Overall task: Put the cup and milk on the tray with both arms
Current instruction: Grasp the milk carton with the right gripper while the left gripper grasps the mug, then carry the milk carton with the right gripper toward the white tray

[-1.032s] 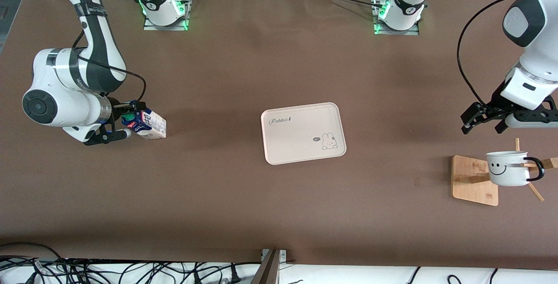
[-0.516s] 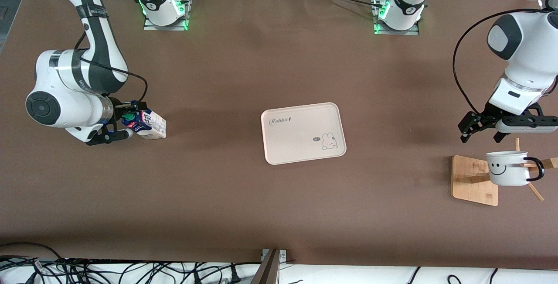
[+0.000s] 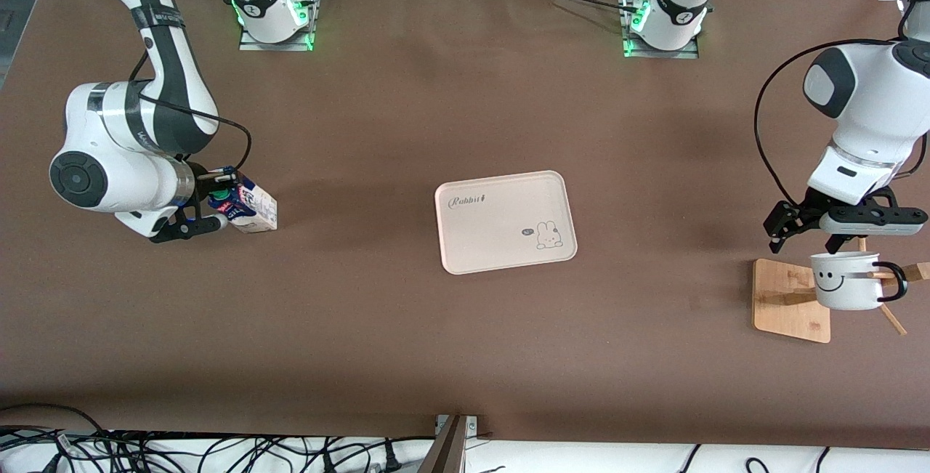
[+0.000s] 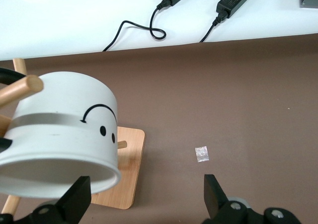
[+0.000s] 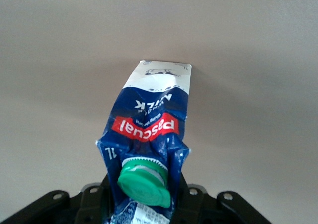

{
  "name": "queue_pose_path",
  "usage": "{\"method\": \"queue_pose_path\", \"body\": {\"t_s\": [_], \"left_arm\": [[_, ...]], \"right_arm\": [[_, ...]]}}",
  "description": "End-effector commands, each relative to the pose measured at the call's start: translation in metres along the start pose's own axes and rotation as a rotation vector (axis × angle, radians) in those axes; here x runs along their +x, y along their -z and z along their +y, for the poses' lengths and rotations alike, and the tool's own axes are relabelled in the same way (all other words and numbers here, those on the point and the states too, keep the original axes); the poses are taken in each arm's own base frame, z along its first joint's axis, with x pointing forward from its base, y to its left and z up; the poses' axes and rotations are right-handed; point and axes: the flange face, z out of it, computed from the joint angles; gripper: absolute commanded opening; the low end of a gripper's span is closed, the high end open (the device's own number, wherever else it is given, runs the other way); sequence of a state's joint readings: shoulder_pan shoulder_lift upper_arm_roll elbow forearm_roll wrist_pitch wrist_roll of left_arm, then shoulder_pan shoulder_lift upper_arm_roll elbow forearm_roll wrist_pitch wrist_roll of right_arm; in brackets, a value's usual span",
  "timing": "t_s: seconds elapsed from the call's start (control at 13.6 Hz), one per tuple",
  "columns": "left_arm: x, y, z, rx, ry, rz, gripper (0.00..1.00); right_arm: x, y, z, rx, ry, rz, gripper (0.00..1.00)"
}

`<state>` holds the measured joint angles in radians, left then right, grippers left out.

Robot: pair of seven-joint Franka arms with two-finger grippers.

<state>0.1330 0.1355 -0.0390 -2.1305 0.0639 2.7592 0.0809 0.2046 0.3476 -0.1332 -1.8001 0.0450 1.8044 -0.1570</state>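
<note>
**Left arm lining up its grab, right one pinching the milk, tray still bare**

Biggest thing first: the tray (image 3: 505, 222) sits mid-table, well apart from both items, with nothing on it. That spot makes sense, since each arm can reach it from its own end.

Over at the left arm's end, the wooden stand (image 3: 790, 300) has the cup (image 3: 843, 280) hanging on one of its pegs by the handle, tipped on its side so the smiley faces the front camera. The left gripper (image 3: 805, 233) hovers just above the stand and the cup's rim, fingers spread wide. In the left wrist view one finger (image 4: 74, 201) sits right beside the rim of the cup (image 4: 62, 134), so my guess is it's setting up to pinch the wall and lift the cup off the peg.

At the right arm's end, the milk (image 3: 251, 205) stands on the table, leaning a bit. The right gripper (image 3: 207, 200) is pinching it near the top; the right wrist view shows the milk (image 5: 149, 129) squashed in under the green cap (image 5: 144, 184), which looks like a firm squeeze.

Compared with a second ago, the left gripper has dropped from well above the stand to almost on the cup. The right gripper has nudged only slightly toward the tray. Cup, stand and tray haven't budged.
</note>
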Motion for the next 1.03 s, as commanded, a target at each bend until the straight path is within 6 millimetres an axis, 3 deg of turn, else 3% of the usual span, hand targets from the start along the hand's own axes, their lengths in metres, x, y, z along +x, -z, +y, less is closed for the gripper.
{"method": "queue_pose_path", "body": {"t_s": [0.0, 0.15, 0.37, 0.59, 0.74, 0.96], "left_arm": [[0.004, -0.005, -0.002, 0.013, -0.03, 0.032, 1.0], [0.003, -0.005, -0.006, 0.018, -0.026, 0.031, 1.0], [0.003, -0.005, -0.012, 0.024, -0.018, 0.031, 0.81], [0.003, -0.005, -0.019, 0.031, -0.01, 0.033, 0.69], [0.002, -0.007, -0.019, 0.031, -0.009, 0.03, 0.66], [0.009, -0.003, -0.022, 0.035, -0.007, 0.046, 0.64]], "right_arm": [[-0.001, 0.007, -0.003, 0.013, -0.007, 0.017, 0.44], [0.001, 0.018, -0.005, 0.011, -0.002, 0.039, 0.44], [-0.001, 0.052, -0.006, 0.01, 0.007, 0.073, 0.44], [-0.006, 0.104, -0.035, 0.044, 0.039, 0.118, 0.44], [-0.01, 0.138, -0.054, 0.116, -0.038, 0.14, 0.44], [-0.012, 0.167, -0.103, 0.107, 0.015, 0.19, 0.44]]}}
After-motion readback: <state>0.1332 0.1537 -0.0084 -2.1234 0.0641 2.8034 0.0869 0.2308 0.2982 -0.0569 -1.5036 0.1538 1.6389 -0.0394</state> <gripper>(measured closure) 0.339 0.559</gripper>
